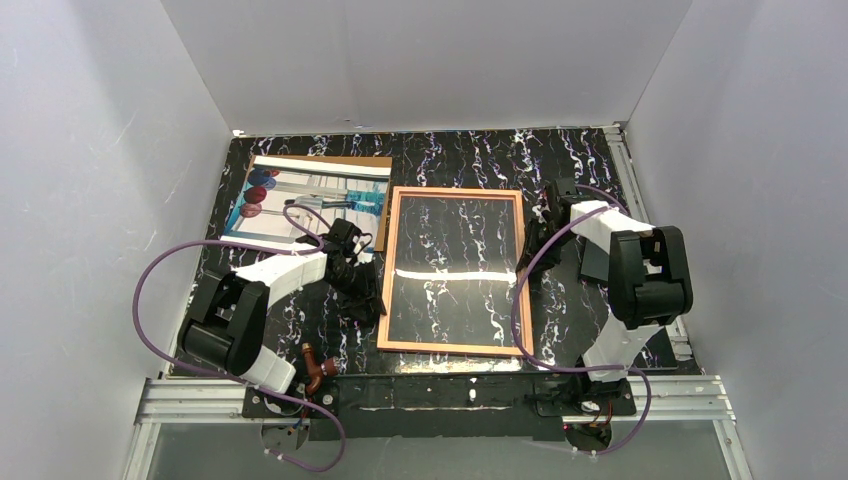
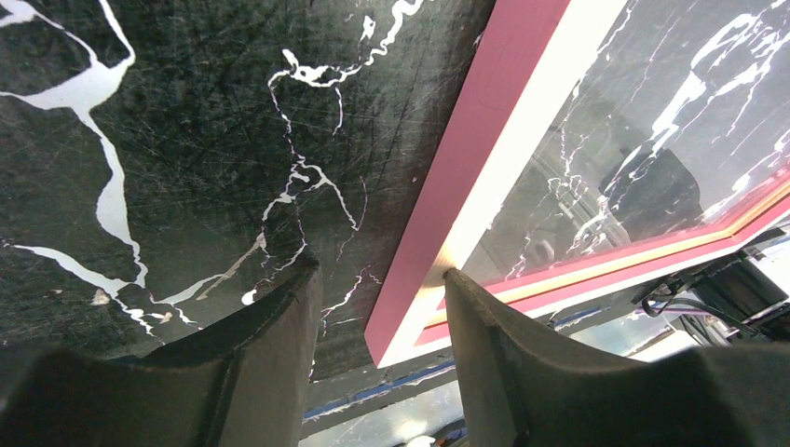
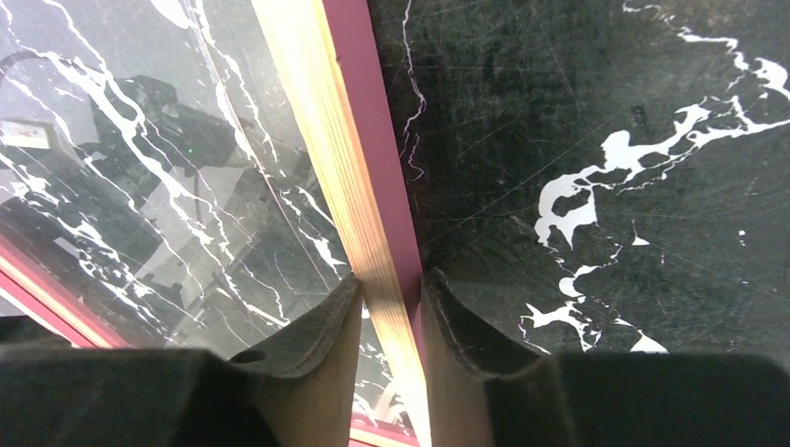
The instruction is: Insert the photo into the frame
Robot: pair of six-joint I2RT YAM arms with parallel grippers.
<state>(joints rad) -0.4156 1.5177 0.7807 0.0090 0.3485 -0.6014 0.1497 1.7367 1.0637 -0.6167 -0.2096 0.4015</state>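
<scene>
Copper-orange frame point(image 1: 450, 348) flat, photo point(image 1: 300, 195) outside on board point(image 1: 350, 159), right fingers point(image 3: 307, 345) clamping its rail, left fingers point(image 2: 270, 335) spread

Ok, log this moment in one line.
left tool open astride frame left rail | right tool shut on right rail | photo on backing board, not yet framed
</scene>
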